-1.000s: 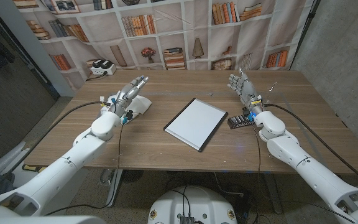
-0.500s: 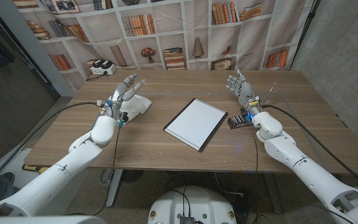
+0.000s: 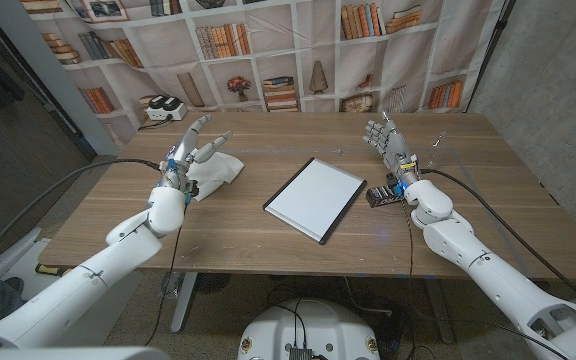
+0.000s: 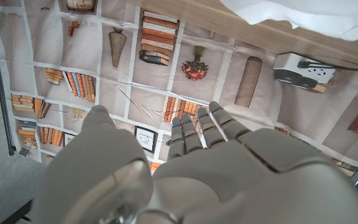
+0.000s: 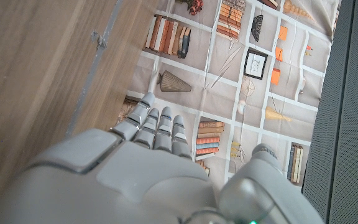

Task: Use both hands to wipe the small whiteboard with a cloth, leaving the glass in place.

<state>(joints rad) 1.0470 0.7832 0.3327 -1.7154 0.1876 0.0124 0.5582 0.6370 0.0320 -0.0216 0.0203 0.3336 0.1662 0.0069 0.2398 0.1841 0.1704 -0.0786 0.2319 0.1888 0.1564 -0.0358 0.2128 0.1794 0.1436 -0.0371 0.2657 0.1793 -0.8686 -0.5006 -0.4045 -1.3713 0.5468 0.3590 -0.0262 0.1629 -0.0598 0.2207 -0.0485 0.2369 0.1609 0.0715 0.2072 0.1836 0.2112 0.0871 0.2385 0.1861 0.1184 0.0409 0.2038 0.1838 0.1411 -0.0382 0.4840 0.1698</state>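
Both hands are open and hold nothing; the left hand [image 3: 196, 143] has lifted above the cloth [image 3: 218, 172], so the whiteboard [image 3: 315, 198] waits unwiped.

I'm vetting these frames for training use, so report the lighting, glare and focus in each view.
Head view: even, soft light, faint shadows, no glare on the whiteboard; wide-angle bending at the edges. Left wrist view: the left hand is close and soft, the white cloth looks washed out. Right wrist view: the right hand is slightly blurred, the bookshelf backdrop sharper.
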